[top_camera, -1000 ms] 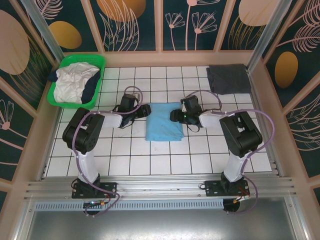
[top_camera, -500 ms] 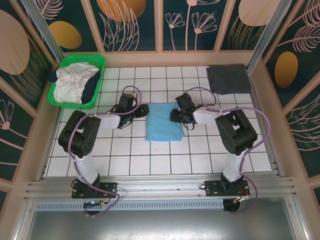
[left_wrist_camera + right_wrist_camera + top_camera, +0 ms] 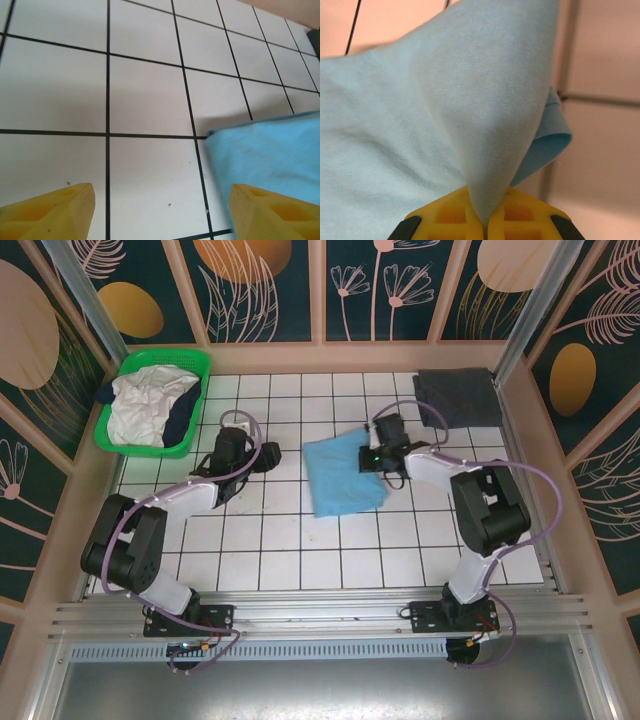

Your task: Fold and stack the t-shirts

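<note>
The folded light blue t-shirt lies skewed on the tiled table, its far right corner lifted. My right gripper is shut on that corner; in the right wrist view the blue cloth rises in a peak from between the yellow fingertips. My left gripper stands open to the left of the shirt with nothing between its fingers, and the shirt's left edge shows beside the right fingertip. A folded dark grey t-shirt sits at the far right corner.
A green plastic basket at the far left holds crumpled white and navy t-shirts. The table's raised beige walls border the tiled surface on the far, left and right sides.
My right gripper has pulled the blue shirt's corner toward the far right, turning the shirt askew. My left arm has drawn back to the left, away from the shirt.
</note>
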`<action>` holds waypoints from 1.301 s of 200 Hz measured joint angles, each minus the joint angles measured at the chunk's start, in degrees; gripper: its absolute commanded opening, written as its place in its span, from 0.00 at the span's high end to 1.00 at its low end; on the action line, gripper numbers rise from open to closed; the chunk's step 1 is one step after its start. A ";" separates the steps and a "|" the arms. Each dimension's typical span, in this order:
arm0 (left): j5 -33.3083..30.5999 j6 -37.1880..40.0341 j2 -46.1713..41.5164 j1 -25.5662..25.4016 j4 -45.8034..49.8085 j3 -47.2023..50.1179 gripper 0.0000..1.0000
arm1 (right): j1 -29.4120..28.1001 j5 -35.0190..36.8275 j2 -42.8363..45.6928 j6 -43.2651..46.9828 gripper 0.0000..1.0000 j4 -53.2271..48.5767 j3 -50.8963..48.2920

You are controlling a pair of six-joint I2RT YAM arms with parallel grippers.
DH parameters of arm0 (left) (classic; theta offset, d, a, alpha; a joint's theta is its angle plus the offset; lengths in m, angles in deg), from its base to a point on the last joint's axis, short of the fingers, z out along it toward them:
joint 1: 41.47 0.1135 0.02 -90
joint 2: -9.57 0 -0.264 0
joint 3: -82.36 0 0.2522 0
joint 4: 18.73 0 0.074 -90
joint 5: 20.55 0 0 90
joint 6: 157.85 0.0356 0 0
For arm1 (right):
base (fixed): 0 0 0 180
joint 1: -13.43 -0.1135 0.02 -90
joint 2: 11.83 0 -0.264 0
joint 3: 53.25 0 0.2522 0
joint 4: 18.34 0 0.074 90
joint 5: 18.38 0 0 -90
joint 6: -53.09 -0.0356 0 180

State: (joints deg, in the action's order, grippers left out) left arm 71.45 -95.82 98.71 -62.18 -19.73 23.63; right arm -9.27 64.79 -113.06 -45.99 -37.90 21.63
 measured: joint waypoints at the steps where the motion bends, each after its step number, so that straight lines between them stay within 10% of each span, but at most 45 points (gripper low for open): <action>1: -0.02 0.04 -0.04 0.02 0.02 0.00 0.28 | 0.15 0.04 0.04 0.15 1.00 -0.04 0.04; 181: -6.03 4.90 -6.08 1.49 5.88 1.46 0.26 | 15.76 2.71 -12.07 17.92 1.00 -13.20 29.62; 260: -5.51 7.06 -7.04 1.97 8.26 1.46 0.29 | 30.40 -0.13 -12.15 18.64 1.00 5.07 27.96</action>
State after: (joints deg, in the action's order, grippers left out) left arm 65.94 -88.76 91.67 -60.21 -11.47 25.10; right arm 21.13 64.66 -125.21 -27.35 -32.83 49.59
